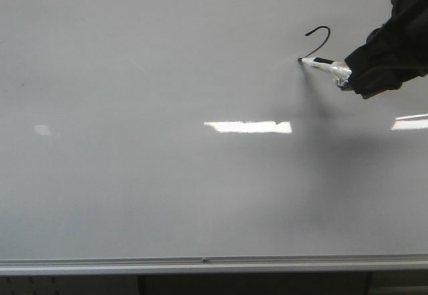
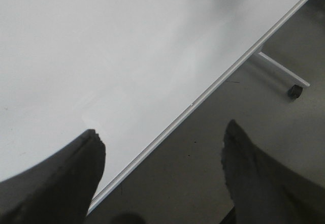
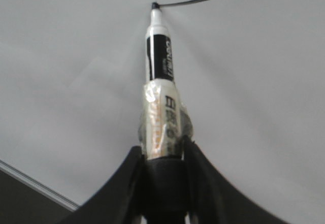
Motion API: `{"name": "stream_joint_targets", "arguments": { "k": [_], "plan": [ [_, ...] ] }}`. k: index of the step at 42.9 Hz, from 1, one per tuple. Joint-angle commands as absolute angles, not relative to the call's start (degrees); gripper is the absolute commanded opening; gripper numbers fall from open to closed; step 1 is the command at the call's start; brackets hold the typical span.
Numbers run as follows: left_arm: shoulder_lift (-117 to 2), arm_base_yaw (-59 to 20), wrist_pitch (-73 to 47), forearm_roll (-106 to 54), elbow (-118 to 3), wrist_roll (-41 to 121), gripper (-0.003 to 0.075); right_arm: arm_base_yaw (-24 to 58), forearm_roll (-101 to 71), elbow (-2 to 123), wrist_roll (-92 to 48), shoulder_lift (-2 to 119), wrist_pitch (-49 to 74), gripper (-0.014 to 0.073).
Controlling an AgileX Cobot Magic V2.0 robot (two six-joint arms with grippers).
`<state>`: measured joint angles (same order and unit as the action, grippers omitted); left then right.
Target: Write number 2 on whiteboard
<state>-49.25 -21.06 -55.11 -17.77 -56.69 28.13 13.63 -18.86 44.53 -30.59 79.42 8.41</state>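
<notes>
The black right gripper (image 3: 163,158) is clamped on a white, black-banded, tape-wrapped marker (image 3: 161,82), its tip touching the glossy white-grey whiteboard (image 1: 167,194). The thin black stroke of the number 2 (image 1: 321,34) sits at two o'clock. Only the left wrist view shows the left gripper (image 2: 162,178), spread wide, holding nothing.
</notes>
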Motion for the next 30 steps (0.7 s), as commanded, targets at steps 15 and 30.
{"name": "stream_joint_targets", "arguments": {
  "k": [15,30],
  "plan": [
    [-48.9,-20.9,-51.6,-19.5,-58.1,27.4,0.047,6.9,-19.1,46.5,-30.9,78.0,8.8,0.0034],
    [-49.1,-21.2,-51.5,-19.5,-58.3,28.6,0.047,7.3,-19.3,47.1,-30.8,63.8,19.9,0.0034]
  ]
}}
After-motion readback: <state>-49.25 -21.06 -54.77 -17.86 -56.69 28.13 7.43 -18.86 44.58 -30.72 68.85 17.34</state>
